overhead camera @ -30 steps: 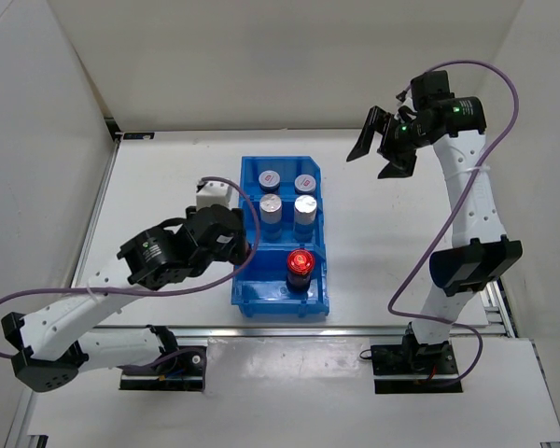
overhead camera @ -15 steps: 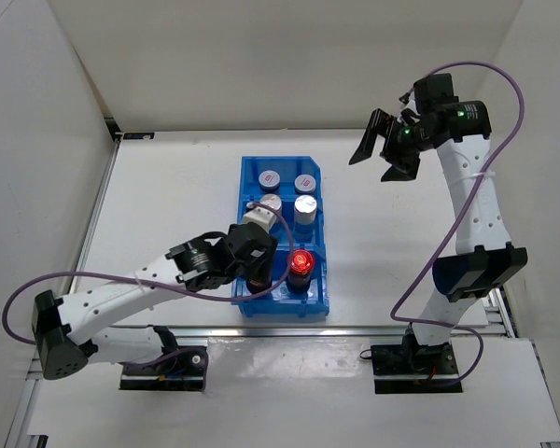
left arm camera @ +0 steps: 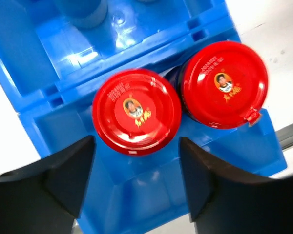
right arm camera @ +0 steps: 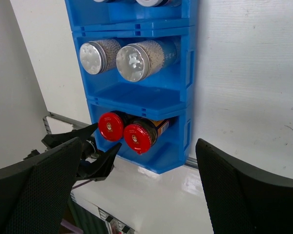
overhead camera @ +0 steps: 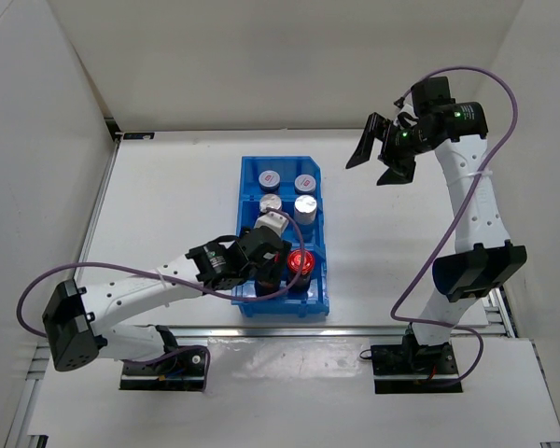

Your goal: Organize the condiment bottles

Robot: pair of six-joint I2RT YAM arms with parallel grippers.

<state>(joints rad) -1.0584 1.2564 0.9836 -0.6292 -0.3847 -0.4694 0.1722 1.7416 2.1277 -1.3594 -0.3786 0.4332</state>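
Note:
Two red-capped condiment bottles (left arm camera: 136, 111) (left arm camera: 223, 84) stand side by side, touching, in the near compartment of the blue bin (left arm camera: 53, 53). My left gripper (left arm camera: 136, 156) is open just above the left one, a black finger (left arm camera: 68, 175) on each side and neither touching the cap. From the top camera only the right red cap (overhead camera: 301, 262) shows; the left gripper (overhead camera: 269, 264) covers the other. Silver-capped bottles (overhead camera: 272, 202) (overhead camera: 305, 207) fill the middle compartment, and two more (overhead camera: 269, 177) (overhead camera: 305, 182) the far one. My right gripper (overhead camera: 385, 154) hangs open and empty, high at the back right.
The blue bin (overhead camera: 319, 285) lies lengthwise mid-table, its near end close to the metal rail (overhead camera: 355, 329) at the table's front edge. White walls enclose the left, back and right. The left arm (overhead camera: 140, 289) stretches across the front left.
My left gripper swung right from beside the bin into its near compartment, and its jaws have parted from the red-capped bottle there. The right arm barely moved.

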